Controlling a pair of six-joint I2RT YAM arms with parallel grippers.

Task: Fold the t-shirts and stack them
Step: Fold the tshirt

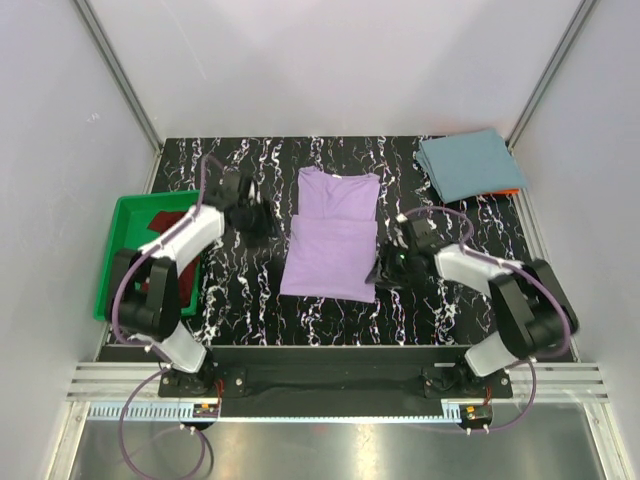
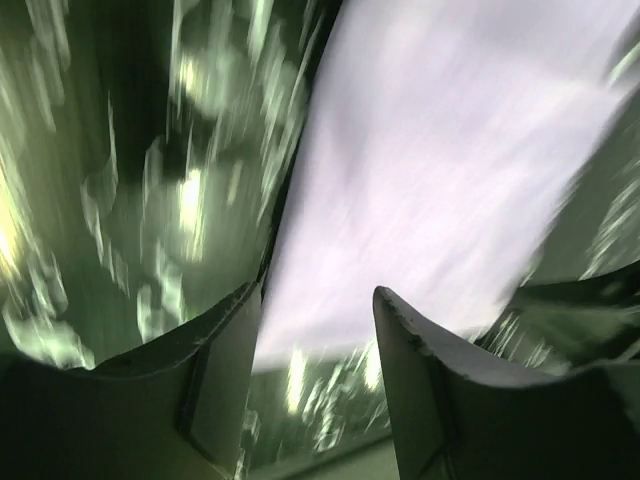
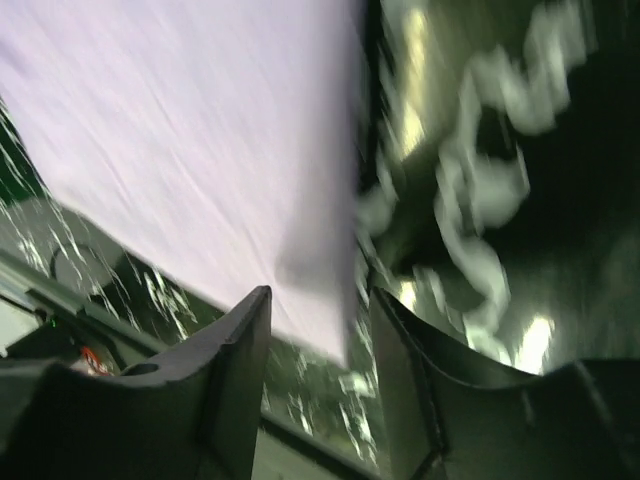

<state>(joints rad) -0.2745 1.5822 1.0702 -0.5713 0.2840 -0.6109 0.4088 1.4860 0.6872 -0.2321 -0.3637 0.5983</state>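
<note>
A lavender t-shirt (image 1: 333, 235) lies flat in the middle of the table, its lower part folded up over the upper part. A folded teal-blue t-shirt (image 1: 468, 166) rests at the back right corner. A dark maroon t-shirt (image 1: 163, 222) sits in the green tray. My left gripper (image 1: 256, 219) hovers just left of the lavender shirt's left edge, open and empty (image 2: 318, 300). My right gripper (image 1: 392, 264) hangs by the shirt's right edge, open with nothing between its fingers (image 3: 320, 300). Both wrist views are blurred and show lavender cloth (image 2: 440, 170) (image 3: 190, 150) beyond the jaws.
A green plastic tray (image 1: 118, 250) stands at the left edge of the table. Something orange (image 1: 510, 190) peeks from under the teal shirt. Grey walls close in the table on three sides, and the black marbled tabletop (image 1: 240, 290) shows around the lavender shirt.
</note>
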